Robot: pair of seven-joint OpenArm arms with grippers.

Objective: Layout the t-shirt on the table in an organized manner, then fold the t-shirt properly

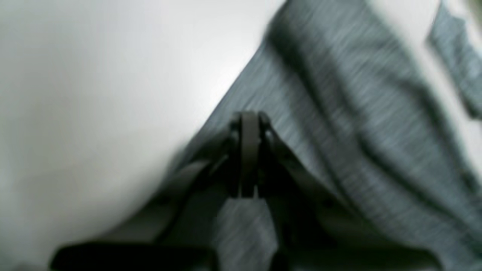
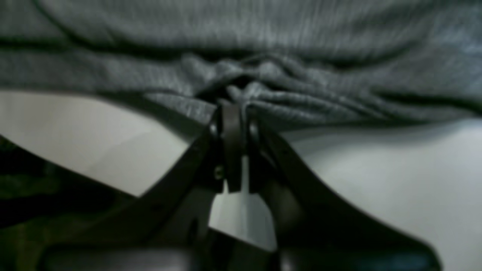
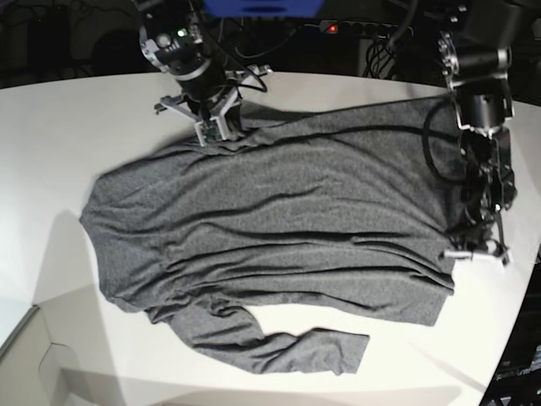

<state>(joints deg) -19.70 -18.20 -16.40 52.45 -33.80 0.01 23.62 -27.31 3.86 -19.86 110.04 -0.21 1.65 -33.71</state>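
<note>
i'm in layout step: t-shirt point(image 3: 270, 228) spread wrinkled on tabletop point(image 3: 51, 127). right claw point(image 2: 231, 109) clamped on bunched edge, left claw point(image 1: 248, 120) shut but empty above fabric. next: pull apart, flatten.

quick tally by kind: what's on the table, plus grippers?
t-shirt: 1
table: 1
grippers: 2, left gripper and right gripper, both shut, only the right one on the t-shirt
Total: 4

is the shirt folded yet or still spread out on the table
Spread out. The t-shirt lies open across the table, wrinkled, body unfolded, one sleeve bent along its near edge.
</note>
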